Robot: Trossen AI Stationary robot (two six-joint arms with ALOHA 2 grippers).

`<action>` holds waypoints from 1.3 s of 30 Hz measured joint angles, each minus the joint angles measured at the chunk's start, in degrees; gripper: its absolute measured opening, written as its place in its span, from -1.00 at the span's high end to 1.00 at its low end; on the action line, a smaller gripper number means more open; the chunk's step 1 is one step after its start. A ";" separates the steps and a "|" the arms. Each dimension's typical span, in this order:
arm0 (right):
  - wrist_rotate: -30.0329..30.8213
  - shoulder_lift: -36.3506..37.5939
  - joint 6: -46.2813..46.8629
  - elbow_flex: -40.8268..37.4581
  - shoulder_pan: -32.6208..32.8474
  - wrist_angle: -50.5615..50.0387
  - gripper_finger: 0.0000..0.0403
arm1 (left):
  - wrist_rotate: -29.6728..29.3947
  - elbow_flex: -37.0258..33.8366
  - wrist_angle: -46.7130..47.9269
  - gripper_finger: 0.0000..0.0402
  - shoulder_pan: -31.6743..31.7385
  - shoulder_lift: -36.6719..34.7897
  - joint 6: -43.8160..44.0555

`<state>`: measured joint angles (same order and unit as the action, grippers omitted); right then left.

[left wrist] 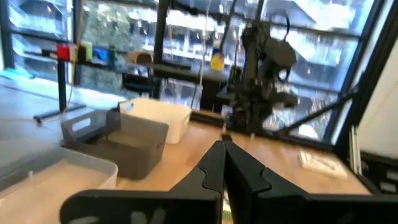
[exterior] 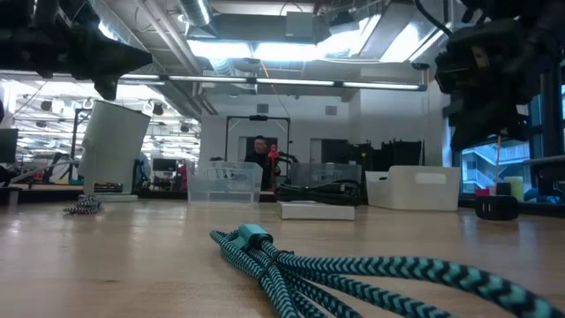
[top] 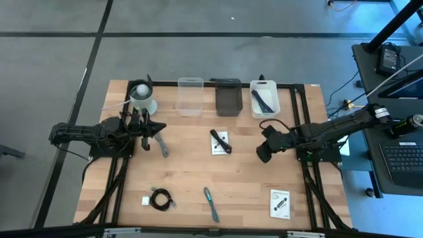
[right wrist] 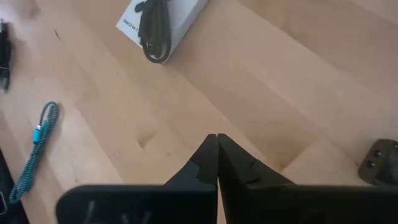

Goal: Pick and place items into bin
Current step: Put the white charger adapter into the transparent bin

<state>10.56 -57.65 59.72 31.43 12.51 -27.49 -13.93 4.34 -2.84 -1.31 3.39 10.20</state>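
Observation:
My left gripper (top: 160, 127) (left wrist: 222, 147) hovers shut beside the white round cup (top: 142, 96), well above a grey braided cable (top: 163, 147) that lies bundled on the table. My right gripper (top: 262, 154) (right wrist: 216, 139) is shut and tilted down over bare wood, right of a white card with a black cable (top: 220, 142) (right wrist: 160, 22). Near the table's front lie a black coiled cable (top: 160, 198), a tiny white block (top: 145, 199), a teal braided cable (top: 210, 203) (exterior: 353, 269) (right wrist: 36, 149) and a second white card (top: 280, 203).
Three bins stand in a row at the far edge: a clear one (top: 190, 96), a dark grey one (top: 228, 96) and a white one (top: 265, 99) with dark items inside. A person (exterior: 260, 155) shows in the room behind. The white card with the black cable lies between the two grippers.

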 joint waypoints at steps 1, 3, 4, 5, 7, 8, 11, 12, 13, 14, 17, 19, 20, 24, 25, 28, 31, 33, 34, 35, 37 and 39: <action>0.00 0.02 -0.28 0.01 0.00 0.03 0.99 | -0.03 1.24 2.42 0.98 -0.41 1.04 -0.21; 0.01 0.02 -1.92 0.01 0.00 -0.48 0.99 | -0.54 3.96 7.08 0.98 -1.46 3.90 -0.29; 0.02 0.02 -2.91 0.01 0.00 -0.59 0.99 | -1.29 5.35 8.58 0.98 -2.07 5.75 -0.26; 0.02 0.03 -3.31 0.01 0.00 -0.75 0.99 | -2.44 6.83 10.00 0.98 -2.80 7.75 -0.13; 0.02 0.04 -4.82 0.01 0.00 -1.26 0.99 | -5.09 9.47 11.50 0.98 -4.33 12.39 0.36; 0.01 0.05 -6.01 0.01 0.00 -1.38 0.99 | -6.47 10.83 11.73 0.98 -5.17 15.13 0.91; -0.03 0.07 -8.90 0.01 0.00 -1.69 0.99 | -11.38 15.01 12.18 0.98 -7.69 24.31 3.71; -0.06 0.07 -9.82 0.01 0.03 -1.86 0.99 | -13.06 16.51 12.58 0.98 -8.54 27.54 4.77; -0.06 0.07 -11.03 0.01 0.02 -1.83 0.99 | -14.53 18.07 13.38 0.98 -9.35 30.70 5.85; -0.18 0.14 -12.54 0.01 0.12 -1.81 0.99 | -15.89 19.74 13.96 0.98 -10.11 33.94 6.94; -1.50 0.71 -17.58 0.01 1.00 -1.86 0.99 | -18.60 25.21 15.61 0.98 -12.20 43.11 10.75; -1.68 1.60 -19.82 0.01 1.88 -2.60 0.99 | -19.31 29.23 16.89 0.98 -13.46 48.78 12.75; -1.68 2.14 -21.06 0.01 2.37 -2.88 0.99 | -19.43 31.28 18.15 0.98 -14.14 51.32 13.79; -1.67 4.20 -24.89 0.01 3.78 -4.14 0.99 | -19.41 39.92 24.32 0.98 -16.78 60.15 21.11; -1.66 4.59 -25.85 0.01 3.96 -4.39 0.99 | -19.40 42.07 27.00 0.98 -17.42 62.20 24.33; -1.61 5.65 -28.96 0.01 4.04 -4.61 0.99 | -18.93 48.88 35.57 0.98 -19.03 67.93 34.98; -1.64 6.06 -32.28 0.01 4.03 -4.66 0.99 | -16.71 55.37 46.68 0.99 -20.43 72.95 47.47; -1.66 6.12 -34.63 0.01 4.02 -4.65 0.99 | -13.44 59.14 55.87 0.99 -21.07 75.37 58.20; -1.67 6.10 -35.77 0.01 4.02 -4.79 0.99 | -11.25 60.64 60.15 0.99 -21.47 76.31 63.71; -1.63 6.10 -36.75 0.01 4.02 -4.85 0.99 | -9.22 61.80 63.73 0.99 -21.99 77.18 68.53; -1.65 6.10 -38.56 0.01 4.02 -4.83 0.99 | -5.86 63.07 69.61 0.99 -23.66 78.36 77.38; -1.63 6.10 -39.47 0.01 4.02 -4.81 0.99 | -2.83 63.22 72.42 0.99 -25.77 79.00 85.63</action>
<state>8.93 -51.55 20.25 31.44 16.53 -32.29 -16.76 67.56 69.58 -27.07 82.39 95.83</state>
